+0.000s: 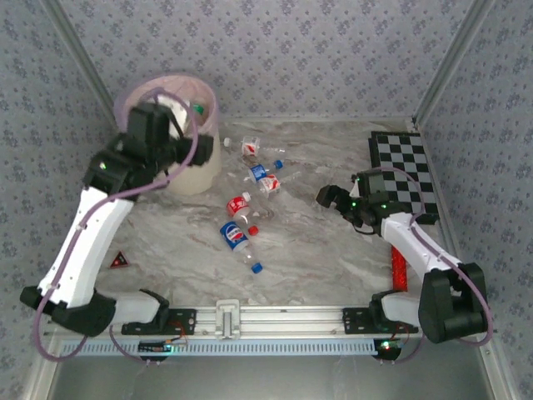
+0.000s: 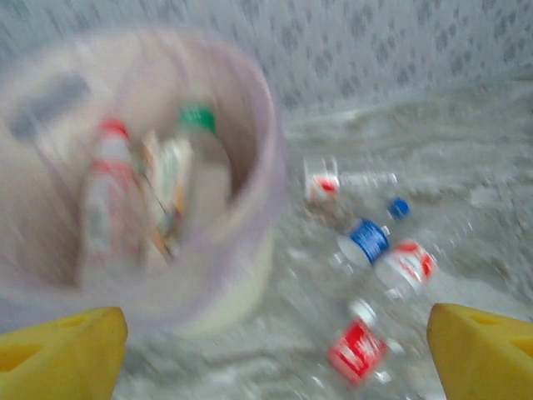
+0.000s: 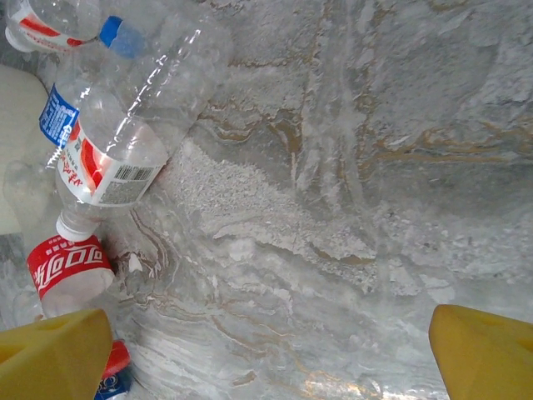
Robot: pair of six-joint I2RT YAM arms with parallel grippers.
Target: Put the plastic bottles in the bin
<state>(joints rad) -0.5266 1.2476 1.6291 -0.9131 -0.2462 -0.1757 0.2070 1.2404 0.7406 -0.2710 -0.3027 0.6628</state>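
bottles of clear plastic (image 1: 239,204) lie loose on the marbled surface (image 1: 333,250) beside the round cream pink-lined bin (image 1: 204,171), left fingers (image 2: 58,354) gaping empty over its rim for dropping, right fingers (image 3: 483,350) wide, empty, above bare tabletop right of the bottles.

Top external: high, behind the near edge, looking down on the whole marble table (image 1: 333,250), far off. Left wrist: blurred, close above the bin (image 2: 250,275), angled down toward the back wall (image 2: 400,42). Right wrist: very close, almost straight down on the tabletop. All three share the loose plastic bottles (image 1: 239,204) mid-table. Top and left wrist also share the bin.
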